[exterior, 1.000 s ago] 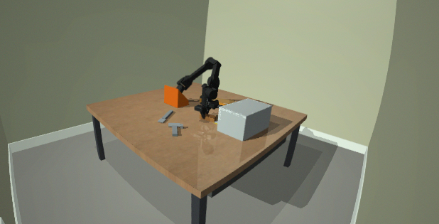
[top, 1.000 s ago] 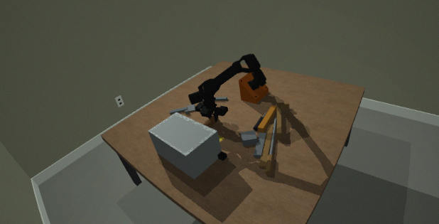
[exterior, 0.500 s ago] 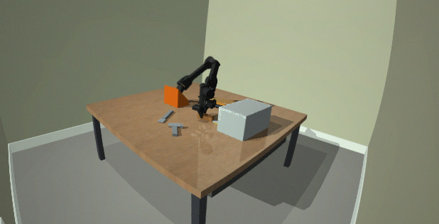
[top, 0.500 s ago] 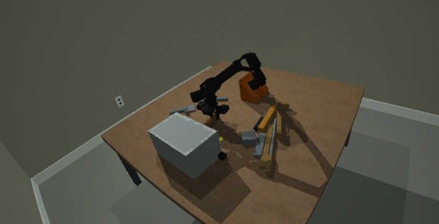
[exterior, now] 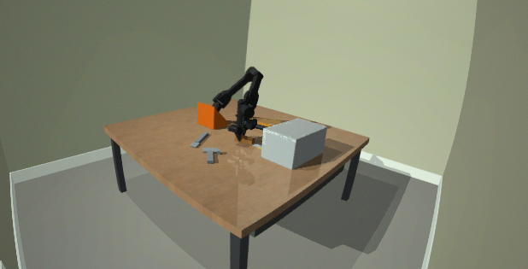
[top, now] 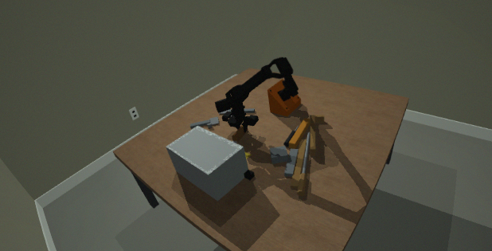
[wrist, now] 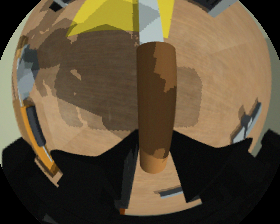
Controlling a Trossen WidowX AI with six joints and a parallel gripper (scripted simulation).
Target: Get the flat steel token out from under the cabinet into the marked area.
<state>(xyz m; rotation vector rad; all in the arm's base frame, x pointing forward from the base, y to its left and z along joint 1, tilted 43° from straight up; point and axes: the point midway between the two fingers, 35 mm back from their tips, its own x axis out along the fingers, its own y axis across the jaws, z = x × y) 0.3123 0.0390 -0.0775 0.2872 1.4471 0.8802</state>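
Observation:
My gripper is shut on the brown handle of a tool, low over the table on the robot's side of the cabinet. The tool's flat grey blade points away from the hand, over the yellow marked area, and runs out of the top of the wrist view. The light grey cabinet stands just beyond the marked area. The steel token cannot be made out in any view; the cabinet's vent side is largely hidden.
A grey T-shaped piece and a grey bar lie beside the arm. Grey blocks, an orange bar and long wooden pieces lie on the other side. A black knob-like block is at the cabinet's corner.

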